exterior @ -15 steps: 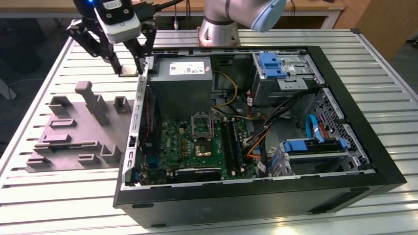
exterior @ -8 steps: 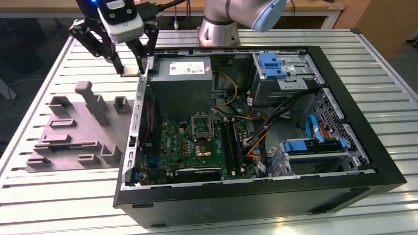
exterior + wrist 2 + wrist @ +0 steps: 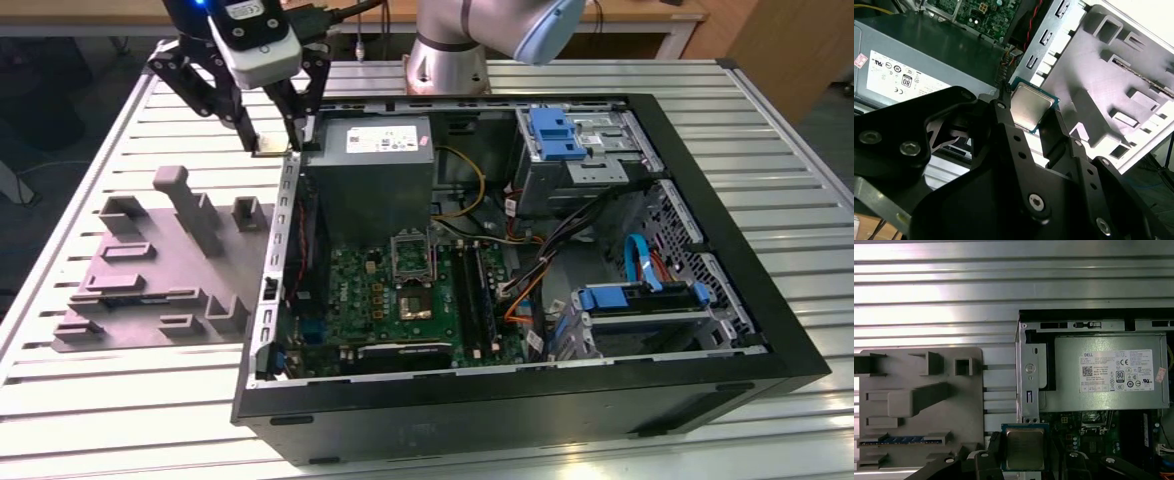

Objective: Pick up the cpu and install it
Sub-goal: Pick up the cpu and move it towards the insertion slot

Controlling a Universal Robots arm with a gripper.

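Surface: slatted aluminium table (image 3: 120, 130), pale and ribbed, running across the whole exterior view. Room: wooden furniture (image 3: 761, 40) at upper right behind the table, dark floor at the far left edge.

Counts:
- 1 arm, base (image 3: 454, 50) at top centre of the exterior view
- 1 gripper (image 3: 274, 146), upper left of the frame
- 1 cpu (image 3: 271, 151)
- 1 grey plastic fixture (image 3: 147, 270), flat on the table at centre left, several raised posts and pockets
- 1 open PC case (image 3: 747, 300), on its side, covering centre and right
- inside it: 1 grey power supply (image 3: 374, 165), 1 green motherboard (image 3: 387, 300) with 1 metal-framed socket (image 3: 411, 258), 2 blue drive brackets (image 3: 557, 132) and (image 3: 641, 297)

Fingers: closed in on the cpu from two opposite edges, gap equal to the chip's width. The second wrist view shows the chip (image 3: 1029, 106) pinched between the black fingertips (image 3: 1001, 107), metal lid facing the camera.

Cpu location: up in the air, clear of the table. In the exterior view it sits upper left, just outside the case's left wall, near the power supply's corner, with the fixture below it in the frame. Not in the socket.
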